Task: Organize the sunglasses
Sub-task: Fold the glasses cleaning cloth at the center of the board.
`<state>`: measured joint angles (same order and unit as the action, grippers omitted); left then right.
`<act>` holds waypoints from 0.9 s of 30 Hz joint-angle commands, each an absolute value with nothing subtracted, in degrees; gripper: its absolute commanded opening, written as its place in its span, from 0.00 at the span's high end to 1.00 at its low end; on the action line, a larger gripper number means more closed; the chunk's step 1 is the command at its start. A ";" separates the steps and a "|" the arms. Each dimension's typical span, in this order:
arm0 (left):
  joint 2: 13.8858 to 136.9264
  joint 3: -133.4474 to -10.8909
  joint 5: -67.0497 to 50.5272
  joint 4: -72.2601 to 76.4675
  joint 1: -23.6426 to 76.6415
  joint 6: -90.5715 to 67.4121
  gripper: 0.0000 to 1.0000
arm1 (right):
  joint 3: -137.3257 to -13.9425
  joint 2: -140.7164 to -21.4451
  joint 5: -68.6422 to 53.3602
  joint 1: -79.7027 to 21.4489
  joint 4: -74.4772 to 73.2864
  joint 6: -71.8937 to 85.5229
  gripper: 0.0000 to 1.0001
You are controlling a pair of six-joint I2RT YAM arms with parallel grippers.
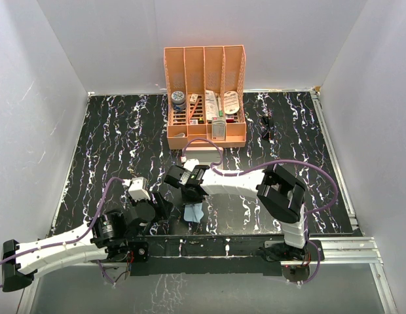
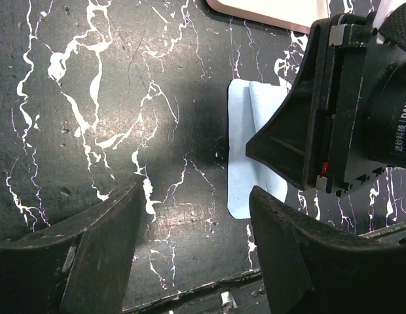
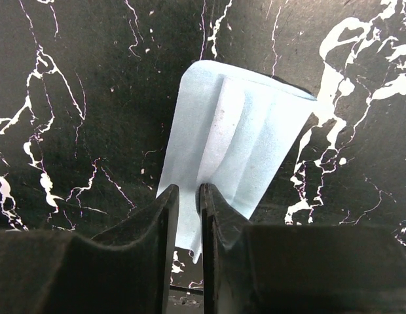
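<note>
The sunglasses point(image 1: 266, 125), small and black, lie far back on the table, to the right of the orange organizer, away from both arms. The light blue cloth point(image 1: 195, 213) lies rumpled at the near middle. My right gripper point(image 1: 191, 200) hangs right over the cloth point(image 3: 249, 131). In the right wrist view this gripper point(image 3: 188, 190) has its jaws a narrow slit apart, with a raised fold of the cloth at their tips. My left gripper point(image 2: 196, 261) stands open and holds nothing, just left of the cloth point(image 2: 242, 176), low over the table.
The pink case point(image 1: 202, 152) lies in front of the orange organizer point(image 1: 206, 137), which holds several small items at the back. The right arm's body point(image 2: 347, 98) is close on the left gripper's right. The table's near edge runs just below the cloth.
</note>
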<state>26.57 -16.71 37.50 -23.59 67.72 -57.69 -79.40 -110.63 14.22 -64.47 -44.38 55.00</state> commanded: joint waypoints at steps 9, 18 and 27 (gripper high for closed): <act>27.16 -15.82 38.10 -22.86 67.81 -57.88 0.36 | -80.05 -108.55 13.21 -64.77 -41.87 54.76 0.76; 27.01 -15.83 38.01 -23.16 67.77 -58.00 0.36 | -79.81 -109.48 11.80 -64.78 -40.37 54.51 0.70; 26.46 -15.78 38.18 -23.65 67.76 -58.10 0.36 | -80.80 -111.36 11.42 -64.78 -40.26 54.03 0.68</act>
<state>27.07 -15.99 37.15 -22.79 67.72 -57.74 -79.37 -110.65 11.14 -64.47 -41.80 54.30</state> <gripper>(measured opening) 0.640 0.317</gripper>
